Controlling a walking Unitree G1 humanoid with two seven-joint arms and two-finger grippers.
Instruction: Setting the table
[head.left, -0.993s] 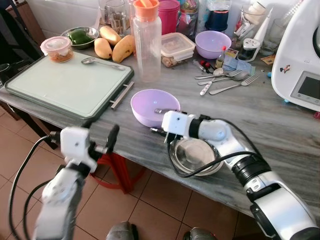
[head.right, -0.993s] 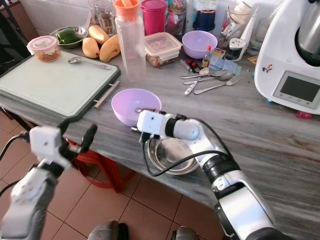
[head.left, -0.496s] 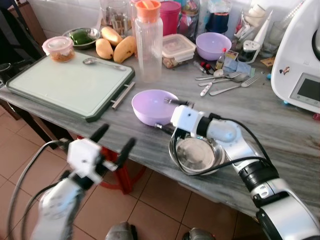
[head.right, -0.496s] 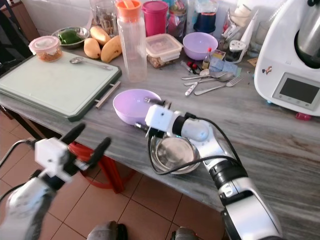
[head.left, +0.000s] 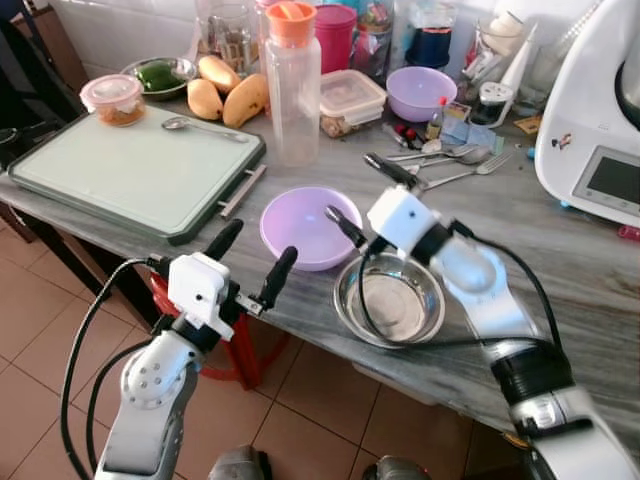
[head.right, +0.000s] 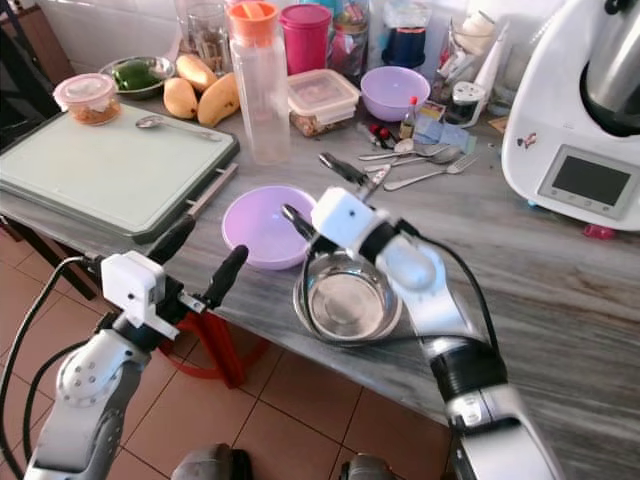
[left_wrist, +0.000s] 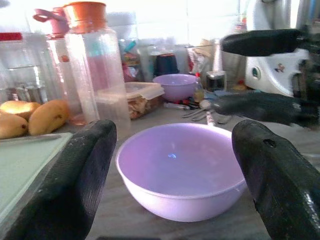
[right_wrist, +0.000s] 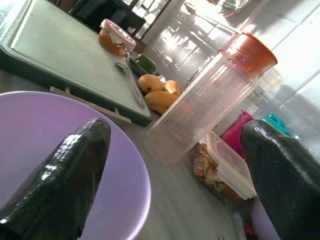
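While both arms are reaching in over the bench's front edge, the left gripper (head.left: 250, 262) is hanging just off that edge with its fingers spread wide, pointing up and across at the lilac bowl (head.left: 310, 226); its silver arm is rising from below, a black cable looping beside it. The right gripper (head.left: 368, 192) is hovering above the bench between the lilac bowl and the steel bowl (head.left: 391, 300), its fingers also splayed wide and holding nothing, the arm bending back toward the robot over the steel bowl's right side.

The lilac bowl is sitting upright and empty near the front edge, glossy, framed between the left gripper's fingers (left_wrist: 75, 180) in the left wrist view. The steel bowl is lying just beside it on the right, empty and shiny, close to the edge.

The bench (head.left: 560, 260) is showing grey streaked stone. A pale green tray (head.left: 130, 165) is resting on the left with a spoon (head.left: 195, 124) on it. Behind are standing a clear bottle (head.left: 293, 85) with an orange lid, mangoes (head.left: 228, 95), a lidded food box (head.left: 352, 97), a second lilac bowl (head.left: 420, 92) and loose cutlery (head.left: 445, 158). A white kitchen machine (head.left: 600, 110) is occupying the right side. Brown floor tiles (head.left: 40, 330) are lying below, and white wall tiles are lining the back
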